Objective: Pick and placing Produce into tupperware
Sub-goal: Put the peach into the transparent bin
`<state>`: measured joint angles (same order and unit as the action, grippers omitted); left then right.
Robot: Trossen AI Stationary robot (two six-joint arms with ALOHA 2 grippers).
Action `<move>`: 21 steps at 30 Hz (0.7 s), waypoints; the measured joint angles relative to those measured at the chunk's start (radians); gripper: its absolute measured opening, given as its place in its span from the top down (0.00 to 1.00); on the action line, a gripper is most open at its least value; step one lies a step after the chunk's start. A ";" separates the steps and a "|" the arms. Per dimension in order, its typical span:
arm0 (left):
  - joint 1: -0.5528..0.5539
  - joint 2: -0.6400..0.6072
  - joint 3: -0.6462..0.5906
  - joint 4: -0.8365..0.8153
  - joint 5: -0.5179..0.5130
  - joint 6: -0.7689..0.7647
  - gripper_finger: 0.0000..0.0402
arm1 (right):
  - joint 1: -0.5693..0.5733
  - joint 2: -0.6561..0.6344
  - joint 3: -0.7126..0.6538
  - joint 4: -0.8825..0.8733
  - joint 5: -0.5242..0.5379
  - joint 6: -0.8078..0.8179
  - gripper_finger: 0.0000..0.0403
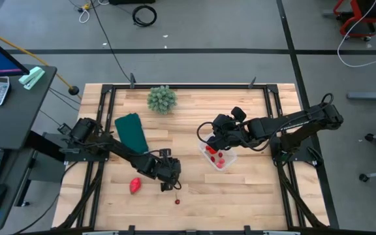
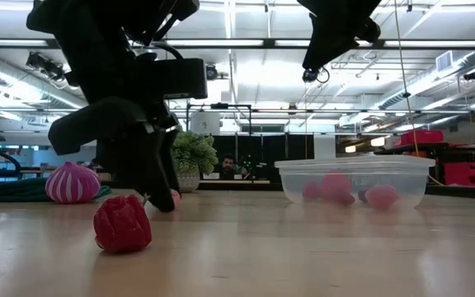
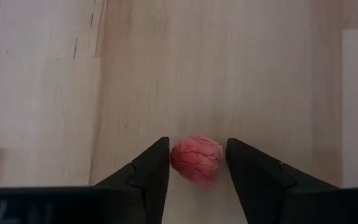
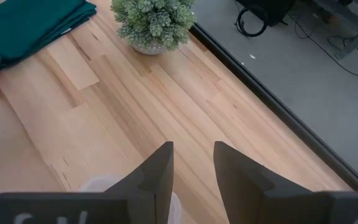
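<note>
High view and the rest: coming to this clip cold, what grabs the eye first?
The left gripper is down at the table's front, its open fingers straddling a small red berry without visibly pinching it. To the right of centre, the right gripper hovers over the clear tupperware, which already holds several red pieces. A larger red strawberry-like piece lies loose at the front left, and a spiky green plant stands at the back edge.

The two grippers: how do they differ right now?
Height: the left gripper sits low at the table, while the right gripper hangs high by the clear tub.
Contents: the left gripper's fingers stand either side of a small red berry, while the right gripper's have nothing between them.
Both are dark, two-fingered and open.
</note>
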<state>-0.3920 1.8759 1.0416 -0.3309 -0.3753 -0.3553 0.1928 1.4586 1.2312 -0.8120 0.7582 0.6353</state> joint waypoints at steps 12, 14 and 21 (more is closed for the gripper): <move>0.016 0.007 -0.002 0.135 0.007 0.102 0.75 | 0.000 0.000 0.000 0.000 0.000 0.000 0.70; 0.028 0.007 0.018 0.167 0.007 0.143 0.76 | 0.000 0.000 0.000 0.000 0.000 0.000 0.70; 0.101 0.007 0.120 0.329 0.005 0.346 0.75 | 0.000 0.000 0.000 0.000 0.000 0.000 0.70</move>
<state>-0.2907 1.8828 1.1616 -0.0015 -0.3707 -0.0095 0.1928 1.4586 1.2312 -0.8116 0.7582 0.6353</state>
